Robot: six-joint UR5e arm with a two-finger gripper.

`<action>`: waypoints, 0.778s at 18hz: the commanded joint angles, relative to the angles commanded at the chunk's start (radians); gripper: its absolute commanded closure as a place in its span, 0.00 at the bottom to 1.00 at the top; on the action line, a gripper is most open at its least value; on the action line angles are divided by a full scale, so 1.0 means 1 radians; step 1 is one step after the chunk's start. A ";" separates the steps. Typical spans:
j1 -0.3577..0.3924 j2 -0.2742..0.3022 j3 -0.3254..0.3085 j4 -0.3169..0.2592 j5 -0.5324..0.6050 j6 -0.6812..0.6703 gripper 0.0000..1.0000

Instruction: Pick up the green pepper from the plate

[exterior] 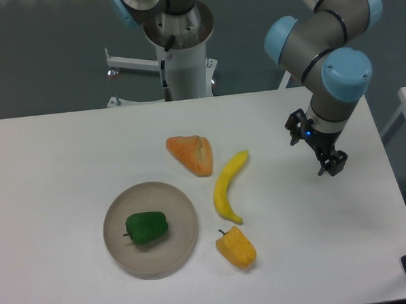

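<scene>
The green pepper (147,227) lies on its side near the middle of the round beige plate (181,206), at the front left of the table, its short stem pointing left. My gripper (315,147) hangs over the right side of the table, far from the plate and to its upper right. The two black fingers stand apart, open, and hold nothing.
A yellow banana (228,187) lies just right of the plate. An orange wedge-shaped piece (191,154) sits behind it, and a yellow-orange pepper (237,247) lies near the plate's front right. The arm's white base column (182,58) stands at the back edge.
</scene>
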 joint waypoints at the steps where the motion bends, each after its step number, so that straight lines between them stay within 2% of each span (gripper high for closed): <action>1: 0.000 0.000 -0.002 0.000 0.000 0.000 0.00; 9: -0.005 0.003 -0.023 -0.002 -0.012 -0.003 0.00; 12: -0.044 0.024 -0.037 0.003 -0.053 -0.011 0.00; 14: -0.090 0.034 -0.037 0.005 -0.083 -0.095 0.00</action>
